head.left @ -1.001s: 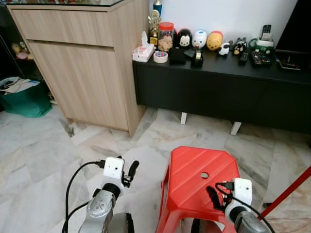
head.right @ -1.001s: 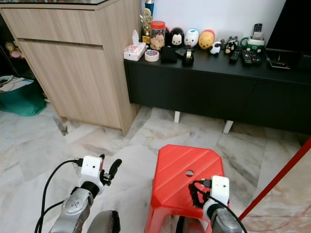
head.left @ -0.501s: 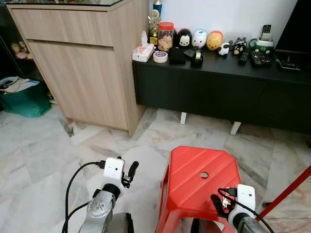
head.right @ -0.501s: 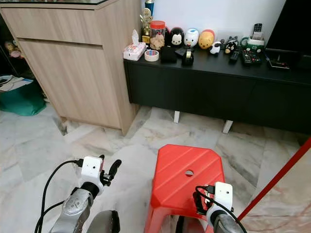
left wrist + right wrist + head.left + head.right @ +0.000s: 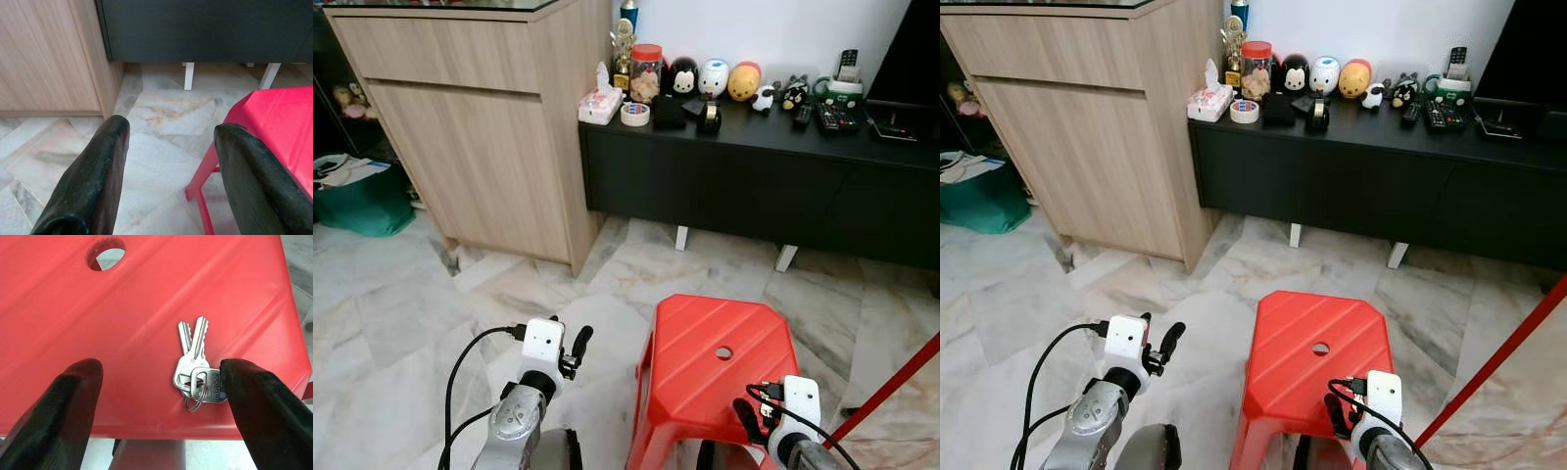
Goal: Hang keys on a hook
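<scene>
Since the earlier frame the right claw [image 5: 751, 419] has sunk lower and drawn back toward the near edge of the red stool [image 5: 705, 372], while the left claw [image 5: 574, 348] hangs much where it was.

Far left, a green bag [image 5: 367, 201] sits on the marble floor [image 5: 401, 304] beside a tall wooden cabinet [image 5: 484, 127]. Below it, near the bottom of the head views, the left claw is raised over the bare floor just left of the stool; its wrist view shows the two black fingers [image 5: 93, 181] spread wide with nothing between them, so it is released.

Right of the cabinet runs a low black surface [image 5: 754, 176] against the wall, carrying a tissue box [image 5: 601, 103], a roll of tape [image 5: 635, 114], a red-lidded jar [image 5: 648, 70], a row of small round figurines [image 5: 715, 78] and some remote controls [image 5: 832, 116].

The stool stands in the middle foreground, a round hole [image 5: 105, 250] in its seat. The keys [image 5: 193, 364], two silver ones fanned apart on a ring with a dark tag, lie flat on the seat close to its near edge. The right claw is over that edge, released: its fingers [image 5: 58, 416] stand wide apart, one of them just beside the key ring, though contact cannot be told. A red pole [image 5: 891, 387] slants across the lower right corner.
</scene>
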`<state>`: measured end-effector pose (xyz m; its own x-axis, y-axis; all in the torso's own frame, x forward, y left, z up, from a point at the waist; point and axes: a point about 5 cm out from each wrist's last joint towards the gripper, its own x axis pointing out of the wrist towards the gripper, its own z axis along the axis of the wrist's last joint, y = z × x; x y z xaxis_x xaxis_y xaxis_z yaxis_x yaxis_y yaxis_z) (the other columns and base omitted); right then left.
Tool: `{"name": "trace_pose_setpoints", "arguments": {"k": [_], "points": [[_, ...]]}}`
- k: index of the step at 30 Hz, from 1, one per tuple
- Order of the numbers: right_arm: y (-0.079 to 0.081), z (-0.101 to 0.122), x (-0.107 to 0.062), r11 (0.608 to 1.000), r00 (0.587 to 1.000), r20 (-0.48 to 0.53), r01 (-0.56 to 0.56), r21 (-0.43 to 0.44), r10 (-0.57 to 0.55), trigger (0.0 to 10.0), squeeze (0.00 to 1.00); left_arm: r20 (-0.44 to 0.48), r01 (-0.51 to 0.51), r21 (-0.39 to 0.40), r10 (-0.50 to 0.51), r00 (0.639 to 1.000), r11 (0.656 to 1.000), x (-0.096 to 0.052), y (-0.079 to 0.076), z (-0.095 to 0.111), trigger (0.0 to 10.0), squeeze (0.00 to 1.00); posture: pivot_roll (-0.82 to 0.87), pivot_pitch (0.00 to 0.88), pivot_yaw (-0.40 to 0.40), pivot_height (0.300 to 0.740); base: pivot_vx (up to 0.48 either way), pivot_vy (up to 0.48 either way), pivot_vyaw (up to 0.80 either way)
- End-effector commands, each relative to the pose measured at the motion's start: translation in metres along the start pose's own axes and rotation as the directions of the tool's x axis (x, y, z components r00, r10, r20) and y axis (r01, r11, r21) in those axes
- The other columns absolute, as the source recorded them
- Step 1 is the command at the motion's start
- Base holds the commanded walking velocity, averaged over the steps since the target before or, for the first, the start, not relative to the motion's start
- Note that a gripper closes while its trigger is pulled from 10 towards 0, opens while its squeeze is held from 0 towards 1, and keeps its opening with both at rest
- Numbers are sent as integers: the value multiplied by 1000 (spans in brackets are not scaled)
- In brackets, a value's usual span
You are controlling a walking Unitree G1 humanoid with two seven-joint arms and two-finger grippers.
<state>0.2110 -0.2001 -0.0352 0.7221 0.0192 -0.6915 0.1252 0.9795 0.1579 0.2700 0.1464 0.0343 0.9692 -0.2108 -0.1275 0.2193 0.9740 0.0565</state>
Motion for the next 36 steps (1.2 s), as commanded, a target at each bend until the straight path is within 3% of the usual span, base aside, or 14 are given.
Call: {"name": "trace_pose_setpoints", "arguments": {"k": [1, 2, 3, 4, 5, 6, 8, 9, 10, 23, 24, 25, 26, 36], "points": [[-3, 2, 2, 1000, 1000, 0, 15, -2, -15, 10000, 0, 5, 5, 8, -5, 1000, 1000, 2, 0, 1, 10000, 0, 18, 0, -37, 603, 0, 0, 0], [-3, 2, 2, 1000, 1000, 0, 16, -2, -16, 10000, 0, 4, 4, 8, -4, 1000, 1000, 2, 0, 1, 10000, 0, 18, 0, -37, 603, 0, 0, 0], [-4, 3, 2, 1000, 1000, 2, 20, 0, -20, 7882, 0, 4, 4, 7, -4, 1000, 1000, 2, 0, 1, 10000, 0, 18, 0, -37, 603, 0, 0, 0], [-5, 3, 3, 1000, 1000, 2, 21, 0, -21, 7882, 0, 4, 4, 7, -4, 1000, 1000, 2, 0, 1, 10000, 0, 18, 0, -37, 603, 0, 0, 0], [-5, 3, 3, 1000, 1000, 2, 22, 1, -22, 1059, 0, 5, 4, 7, -4, 1000, 1000, 2, 0, 1, 10000, 0, 18, 0, -37, 603, 0, 0, 0], [-5, 3, 3, 1000, 1000, 2, 22, 0, -22, 0, 0, 5, 4, 7, -4, 1000, 1000, 2, 0, 1, 10000, 0, 18, 0, -37, 603, 0, 0, 0], [-4, 4, 3, 1000, 1000, 1, 21, -1, -21, 0, 0, 6, 5, 8, -5, 1000, 1000, 2, 0, 1, 10000, 0, 18, 0, -36, 603, 0, 0, 0], [-4, 4, 3, 1000, 1000, -1, 21, -2, -21, 4627, 0, 6, 4, 8, -4, 1000, 1000, 1, 0, 1, 10000, 0, 18, 0, -36, 603, 0, 0, 0], [-4, 3, 4, 1000, 1000, -2, 21, -2, -21, 10000, 0, 6, 4, 8, -4, 1000, 1000, 1, 0, 1, 10000, 0, 18, 0, -36, 603, 0, 0, 0], [-2, 1, 5, 1000, 999, -24, 24, -4, -24, 10000, 0, 5, 2, 8, -2, 1000, 1000, 1, 1, 1, 10000, 0, 20, 0, -33, 603, 0, 0, 0], [-2, 0, 5, 1000, 999, -23, 24, -3, -24, 4235, 0, 5, 2, 9, -3, 1000, 1000, 1, 1, 1, 10000, 0, 20, 0, -33, 603, 0, 0, 0], [-2, 0, 5, 1000, 999, -23, 23, -3, -23, 4235, 0, 5, 3, 9, -3, 1000, 1000, 1, 1, 1, 10000, 0, 20, 0, -33, 603, 0, 0, 0], [-1, 0, 5, 1000, 999, -23, 23, -3, -23, 745, 0, 5, 3, 9, -3, 1000, 1000, 1, 1, 1, 10000, 0, 20, 0, -33, 603, 0, 0, 0], [0, -1, 6, 1000, 999, -34, 16, -6, -16, 1373, 0, 4, 2, 7, -2, 1000, 1000, 1, 1, 1, 10000, 0, 20, 0, -34, 603, 0, 0, 0]]}}
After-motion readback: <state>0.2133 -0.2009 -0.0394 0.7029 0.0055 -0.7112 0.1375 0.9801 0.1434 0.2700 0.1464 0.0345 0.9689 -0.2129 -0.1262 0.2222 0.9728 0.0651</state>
